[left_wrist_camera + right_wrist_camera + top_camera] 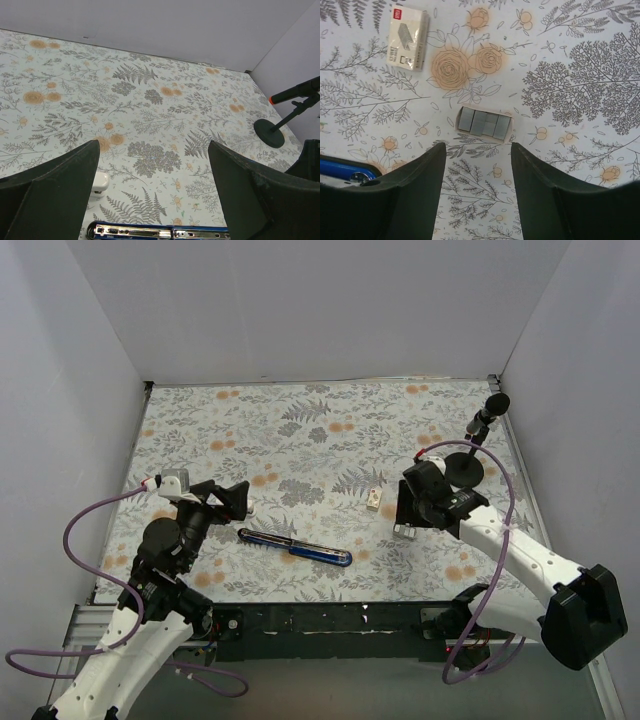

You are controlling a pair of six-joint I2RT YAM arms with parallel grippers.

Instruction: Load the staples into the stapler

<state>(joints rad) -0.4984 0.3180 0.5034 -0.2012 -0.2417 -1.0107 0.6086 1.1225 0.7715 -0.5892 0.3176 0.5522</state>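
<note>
Pick-up step: the right gripper, jaws parted and empty, hangs just short of the staples and, I judge, must next lower and pinch them; the left gripper gapes wide, empty.

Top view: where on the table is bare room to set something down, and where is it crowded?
Bare: the far half of the table, from the back wall down to the staple box. Crowded: near right, where right gripper, staples and microphone stand cluster; the stapler spans the near middle.

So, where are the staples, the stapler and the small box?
the staples [484,124], right wrist view, middle of grey block
the stapler [325,554], top view, blue half
the small box [407,40], right wrist view, printed face
</note>
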